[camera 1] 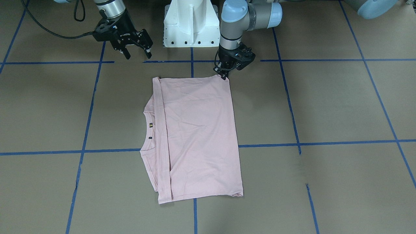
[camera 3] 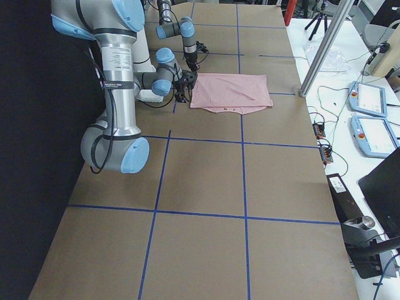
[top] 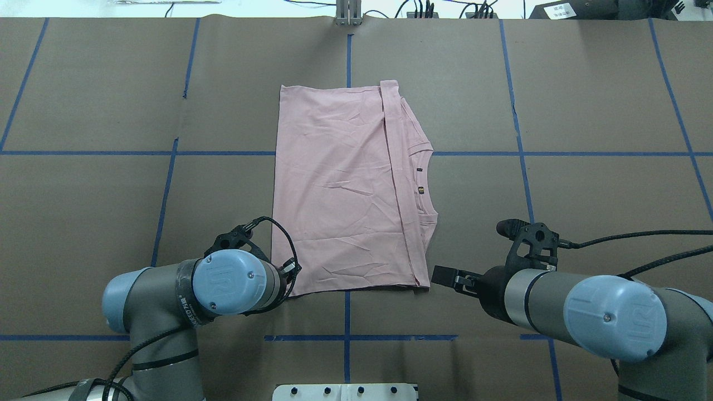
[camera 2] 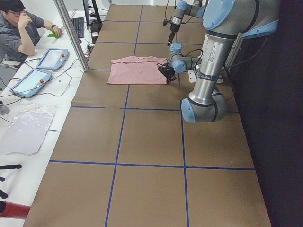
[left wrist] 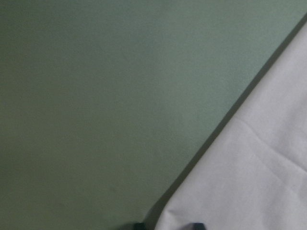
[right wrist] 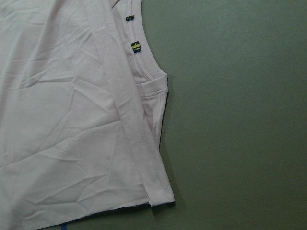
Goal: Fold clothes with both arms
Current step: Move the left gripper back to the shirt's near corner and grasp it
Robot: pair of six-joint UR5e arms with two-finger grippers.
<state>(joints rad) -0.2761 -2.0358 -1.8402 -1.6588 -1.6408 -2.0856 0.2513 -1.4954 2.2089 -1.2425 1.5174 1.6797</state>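
On the left side, the left arm (top: 234, 284) reaches down to the near left corner of the T-shirt (top: 340, 189). The left gripper (camera 1: 224, 75) sits right on that corner. Its two fingers are still closing on the cloth, and its own camera shows the pink corner running in between the tips.

In the middle, the T-shirt lies flat on the brown counter (top: 111, 111), across a blue tape line (top: 223, 153). It is already folded over once. The hem strip (top: 396, 167) lies just beside the neck, and the little neck labels (top: 421, 190) peek out past it.

I think the T-shirt is very light, thin and floppy. It will not break, but it will sag and bend wherever nothing holds it. A good place to grab is a corner, pinching all the layers at once so the bottom one does not get left behind. The cloth has small wrinkles, so it may bunch up if pulled fast.

On the right side, the right gripper (camera 1: 138, 55) hangs above the counter, near the near right corner of the T-shirt but not touching it. Its fingers are spread apart and hold nothing. That corner looks like the spot for it to grab. Both arms should then lift evenly, or the T-shirt may twist.
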